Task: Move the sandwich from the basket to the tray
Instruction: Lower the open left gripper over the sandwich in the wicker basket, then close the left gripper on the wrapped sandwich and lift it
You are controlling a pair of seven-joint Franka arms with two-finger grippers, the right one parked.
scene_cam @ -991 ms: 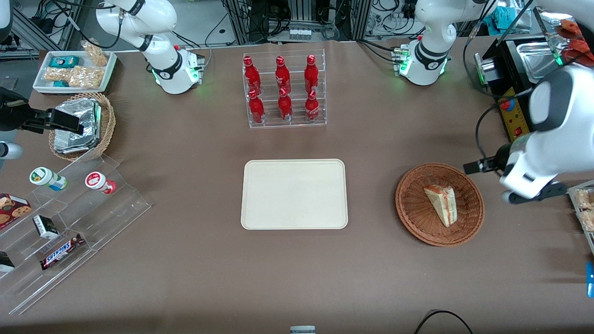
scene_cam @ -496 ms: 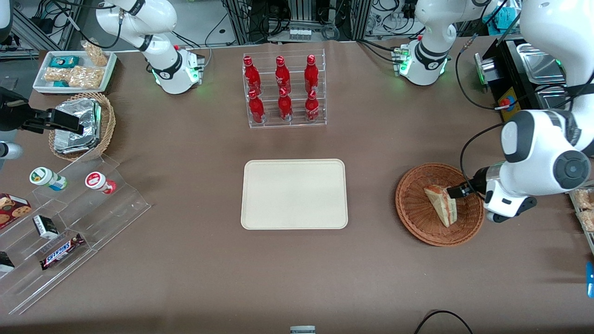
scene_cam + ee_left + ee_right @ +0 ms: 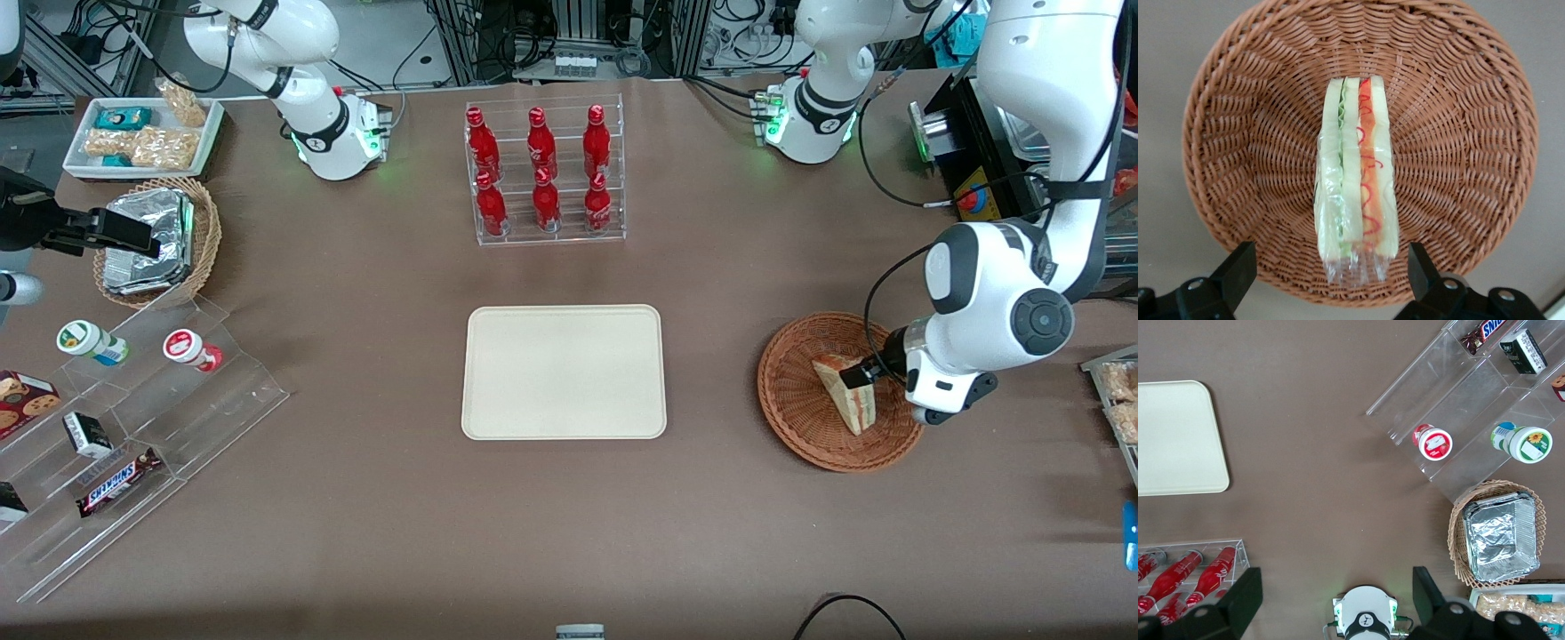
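Down at the working arm's end of the tabletop (image 3: 373,533), the claw (image 3: 855,373) is hanging right over the reddish-brown wicker basket (image 3: 805,425), fingers spread wide. From the wrist camera you can see both fingers (image 3: 1238,267) sitting either side of the sandwich (image 3: 1355,193) with a clear gap on each, not touching it.

So the sandwich is in the middle of the basket, lying on its side, a plastic-wrapped wedge with its long axis running straight away from the claw, filling stripes lined up between the fingers. In the front view it sits just under the fingertips, blunt crust end farther from the camera and the point aimed nearer. I'd say the line-up is basically done; what's left is a straight drop and a squeeze across the thin dimension of the bread.

Room-wise, the basket is shallow and the woven wall slopes out, so the fingers should have space on both sides. My one worry is the wrap being slippery, or the soft bread squashing.

Next stop is the cream tray (image 3: 564,372), well apart from the basket toward the middle of the tabletop, with bare brown surface between them. Farther from the camera stands the clear rack of red bottles (image 3: 543,173), out of the carry path as far as I can judge.
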